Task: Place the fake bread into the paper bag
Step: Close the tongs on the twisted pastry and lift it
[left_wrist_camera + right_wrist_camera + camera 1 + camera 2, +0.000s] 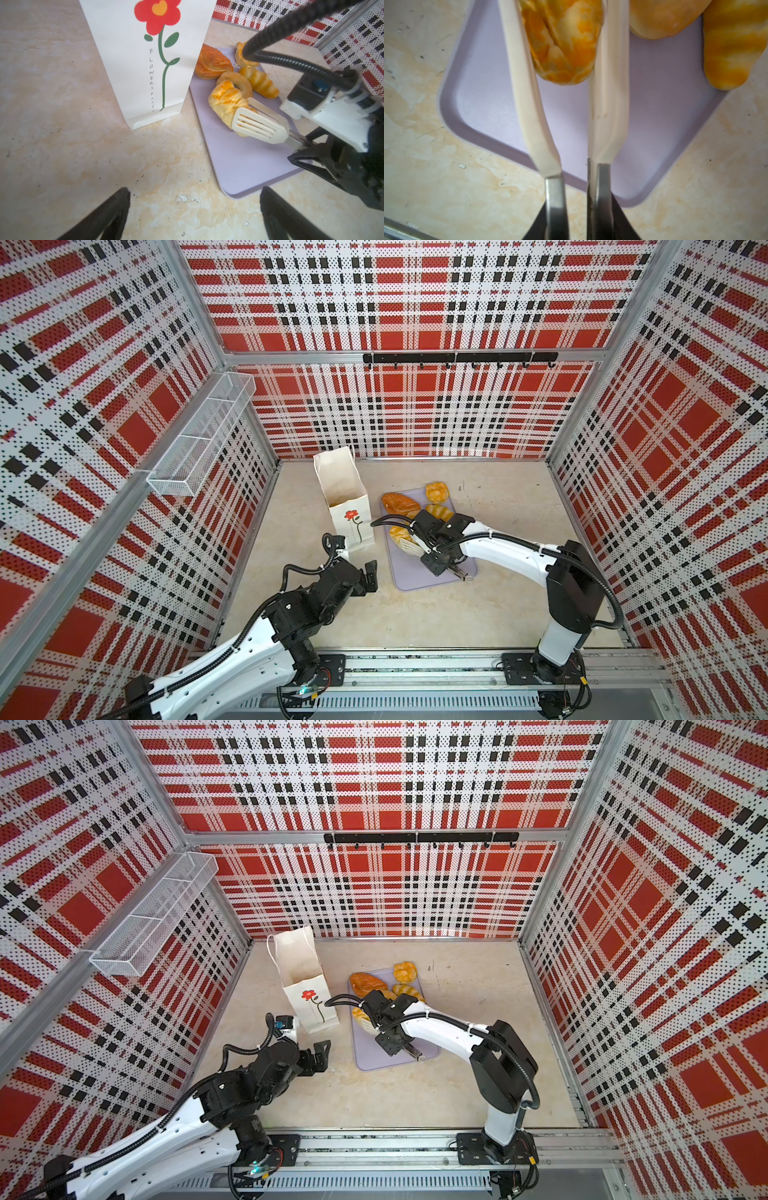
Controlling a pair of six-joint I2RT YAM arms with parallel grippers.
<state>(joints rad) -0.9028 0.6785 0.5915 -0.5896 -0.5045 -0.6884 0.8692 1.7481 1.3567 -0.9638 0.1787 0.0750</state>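
Golden fake bread (pixel 224 101) x5, tray (pixel 245 166) x1, bag (pixel 124 72) x1, tongs (pixel 257 124) x1.

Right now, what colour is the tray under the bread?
The tray is lilac; the left wrist view shows it best.

Red plaid walls (pixel 415 302), beige marbled floor (pixel 436 614)

Lit brightly and evenly from above, with only faint, soft shadows on the table (pixel 415 614). Bent hard by a wide lens along the plaid walls (pixel 415 302) toward the edges in both top views. Blurred at close range in the right wrist view across tongs (pixel 527 104) and croissant (pixel 564 41); washed slightly pale over the lilac tray (pixel 571 124).
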